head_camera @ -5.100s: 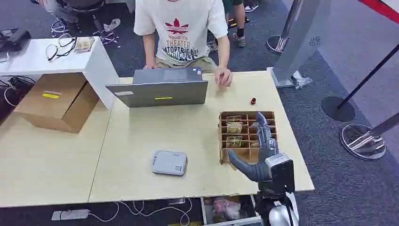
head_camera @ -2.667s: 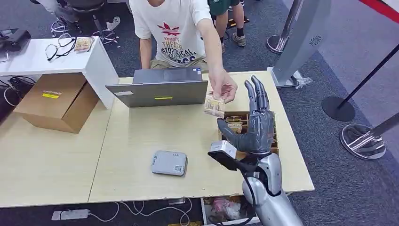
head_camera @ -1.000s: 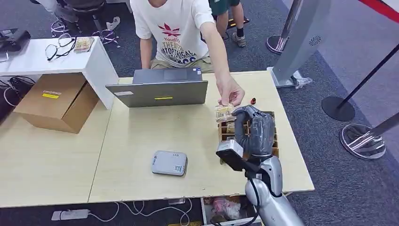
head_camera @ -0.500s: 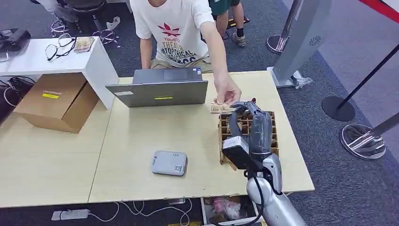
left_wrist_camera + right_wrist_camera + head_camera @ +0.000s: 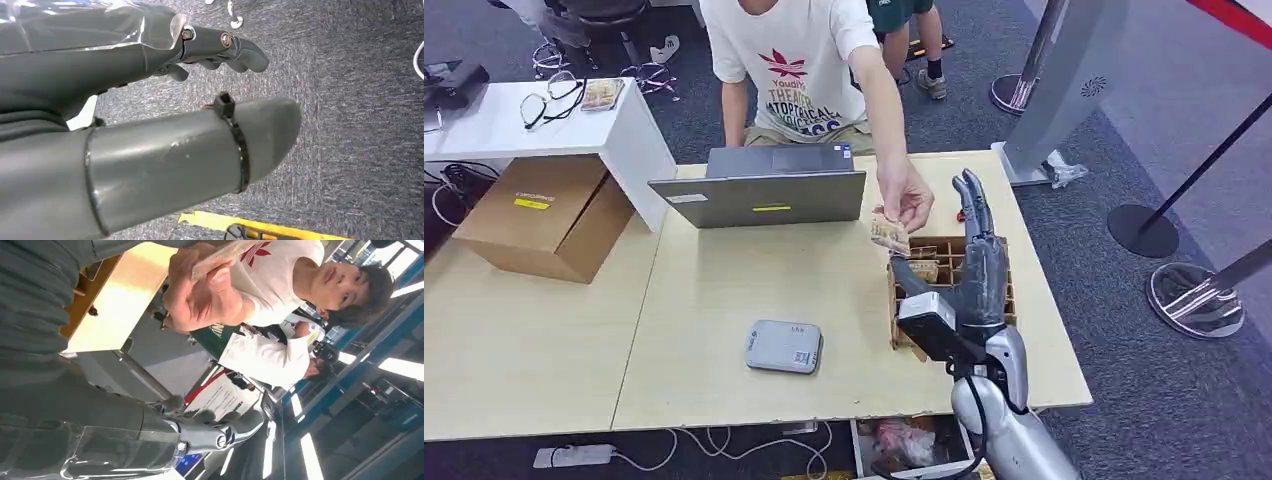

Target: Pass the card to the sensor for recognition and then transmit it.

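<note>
With the right hand spread and empty, the card held by the person's hand could be dropped if released early.

The person's white cotton T-shirt carries the clearest print: a red trefoil leaf logo on the chest, with dark block lettering beneath it. One line reads "THEATER"; the lines under it are creased and blurred and cannot be made out for sure. The labels on the small grey square sensor box are too small to read.
</note>
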`<action>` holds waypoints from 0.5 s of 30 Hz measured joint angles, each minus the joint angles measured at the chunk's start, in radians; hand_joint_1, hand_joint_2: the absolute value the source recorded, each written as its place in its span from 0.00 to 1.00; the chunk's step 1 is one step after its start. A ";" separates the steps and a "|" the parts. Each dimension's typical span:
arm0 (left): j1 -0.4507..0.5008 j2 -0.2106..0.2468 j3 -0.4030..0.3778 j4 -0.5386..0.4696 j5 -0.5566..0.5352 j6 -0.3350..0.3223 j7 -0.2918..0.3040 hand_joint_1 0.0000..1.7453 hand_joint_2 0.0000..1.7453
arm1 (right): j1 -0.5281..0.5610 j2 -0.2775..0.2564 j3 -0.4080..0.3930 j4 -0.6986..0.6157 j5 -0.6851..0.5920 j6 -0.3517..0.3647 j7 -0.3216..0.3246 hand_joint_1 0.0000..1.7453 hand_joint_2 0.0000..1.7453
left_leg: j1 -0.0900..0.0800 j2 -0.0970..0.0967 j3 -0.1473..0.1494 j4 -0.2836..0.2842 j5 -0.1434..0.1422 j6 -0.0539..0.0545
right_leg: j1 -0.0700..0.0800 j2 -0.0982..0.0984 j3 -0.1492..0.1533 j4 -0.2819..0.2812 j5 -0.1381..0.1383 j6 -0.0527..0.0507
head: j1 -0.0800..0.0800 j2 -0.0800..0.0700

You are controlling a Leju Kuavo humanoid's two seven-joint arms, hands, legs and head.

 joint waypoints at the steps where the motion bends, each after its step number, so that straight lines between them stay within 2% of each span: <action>1: -0.001 0.000 0.000 0.000 -0.001 0.000 0.001 0.00 0.00 | 0.000 0.000 0.000 0.000 0.000 0.000 0.000 0.00 1.00 | 0.000 0.000 0.000 0.000 0.000 0.000 | 0.000 0.000 0.000 0.000 0.000 0.000 | 0.000 0.000; 15: -0.008 0.000 0.000 0.000 0.003 0.000 0.004 0.00 0.00 | -0.045 0.000 0.012 0.002 0.003 0.010 -0.001 0.00 1.00 | 0.000 0.000 0.000 0.000 0.000 0.000 | 0.000 0.000 0.000 0.000 0.000 0.000 | 0.000 0.000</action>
